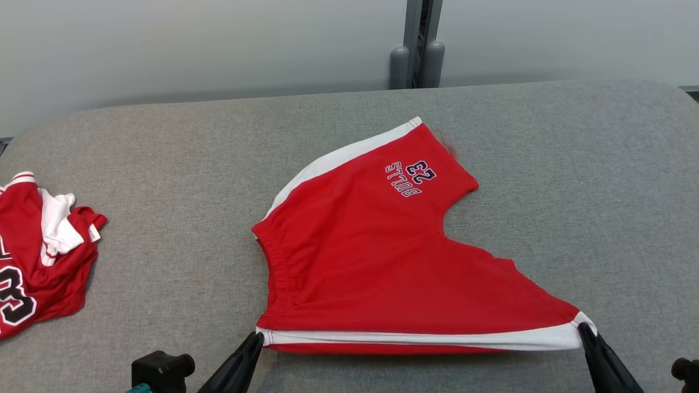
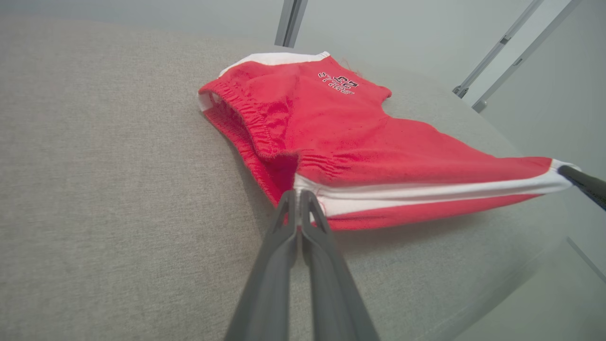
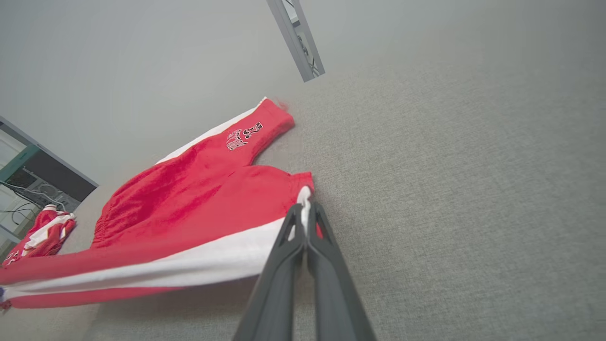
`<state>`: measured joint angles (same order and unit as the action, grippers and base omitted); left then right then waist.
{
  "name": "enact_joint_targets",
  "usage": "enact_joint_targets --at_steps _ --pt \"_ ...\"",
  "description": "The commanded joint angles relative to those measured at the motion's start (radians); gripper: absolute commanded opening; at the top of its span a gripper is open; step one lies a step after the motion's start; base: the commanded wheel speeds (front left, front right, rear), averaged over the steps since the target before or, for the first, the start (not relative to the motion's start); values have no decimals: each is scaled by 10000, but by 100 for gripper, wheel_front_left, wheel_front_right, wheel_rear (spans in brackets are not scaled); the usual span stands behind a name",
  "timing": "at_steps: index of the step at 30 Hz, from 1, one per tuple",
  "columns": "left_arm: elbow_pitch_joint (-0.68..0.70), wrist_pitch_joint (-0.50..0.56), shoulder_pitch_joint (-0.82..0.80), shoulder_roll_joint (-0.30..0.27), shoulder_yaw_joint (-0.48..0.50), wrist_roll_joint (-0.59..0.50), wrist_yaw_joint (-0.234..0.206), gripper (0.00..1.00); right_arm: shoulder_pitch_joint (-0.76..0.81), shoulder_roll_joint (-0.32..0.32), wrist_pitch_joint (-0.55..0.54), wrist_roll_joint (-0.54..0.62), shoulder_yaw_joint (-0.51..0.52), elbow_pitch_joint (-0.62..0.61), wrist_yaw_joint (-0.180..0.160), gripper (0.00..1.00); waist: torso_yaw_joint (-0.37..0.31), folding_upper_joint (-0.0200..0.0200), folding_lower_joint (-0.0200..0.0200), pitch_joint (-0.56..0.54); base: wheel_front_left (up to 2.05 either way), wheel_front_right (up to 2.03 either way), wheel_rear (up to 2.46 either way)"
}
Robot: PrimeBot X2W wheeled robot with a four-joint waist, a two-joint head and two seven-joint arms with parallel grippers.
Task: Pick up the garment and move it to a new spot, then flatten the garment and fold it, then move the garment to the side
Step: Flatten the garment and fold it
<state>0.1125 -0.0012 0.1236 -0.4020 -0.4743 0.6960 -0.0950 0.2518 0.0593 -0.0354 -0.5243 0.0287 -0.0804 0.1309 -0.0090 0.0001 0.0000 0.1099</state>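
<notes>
Far left — a crumpled red jersey is noted on the grey padded table. At frame centre the red shorts are spread out. Their near edge is stretched between the left gripper, clamped on the waistband corner at lower centre-left, and the right gripper, pinched on the white hem corner — lower right.

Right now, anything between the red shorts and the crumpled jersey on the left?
No. Head view: bare grey tabletop runs from the red shorts to the crumpled jersey.
</notes>
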Motion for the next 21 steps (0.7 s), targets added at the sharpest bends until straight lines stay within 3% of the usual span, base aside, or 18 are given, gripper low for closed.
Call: enact_joint_targets --at_steps 1,9,14,21 --pt "343 136 113 -147 93 4 -221 0 120 -17 -222 112 172 -446 -2 0 16 -1 0 -10 0 0 0" --pt "794 444 -262 -199 394 216 -471 0 -698 -55 -728 519 603 -940 -4 0 120 -1 0 189 0 0 0" --pt "599 531 -1070 -172 618 387 -265 0 -2401 -53 -923 897 612 -673 -4 0 274 -1 0 788 0 0 0" --pt "-125 564 -2885 212 600 537 346 0 -5433 212 -1299 1223 417 953 -3 0 859 -1 0 1941 0 0 0"
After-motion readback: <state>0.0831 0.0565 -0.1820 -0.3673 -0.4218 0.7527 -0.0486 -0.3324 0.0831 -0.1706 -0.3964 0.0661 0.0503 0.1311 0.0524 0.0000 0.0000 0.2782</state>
